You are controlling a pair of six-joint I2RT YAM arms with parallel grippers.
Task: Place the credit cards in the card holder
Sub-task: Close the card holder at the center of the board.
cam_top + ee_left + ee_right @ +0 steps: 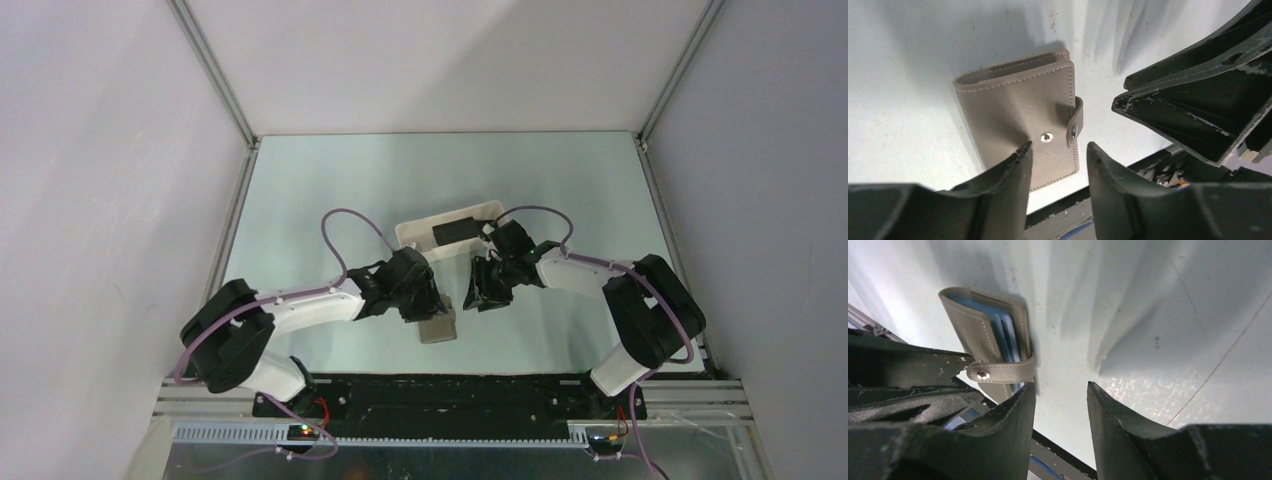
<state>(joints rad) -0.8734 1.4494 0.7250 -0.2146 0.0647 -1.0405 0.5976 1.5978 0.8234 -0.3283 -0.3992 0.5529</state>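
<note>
The card holder (437, 326) lies folded on the table near the front edge, grey-brown, with its strap tab (1075, 117) unsnapped. Its silvery-blue inside (1004, 335) shows along the open edge in the right wrist view. My left gripper (420, 303) hovers just over the card holder (1018, 115), jaws open, nothing between them (1058, 150). To its right my right gripper (490, 290) is also open and empty (1060, 389), beside the card holder (980, 332) over bare table. One black credit card (455, 230) lies in the white tray.
The long white tray (412, 236) stands behind both grippers at mid-table. The table's front edge and a black rail (450, 385) run just below the card holder. White walls enclose the table on three sides.
</note>
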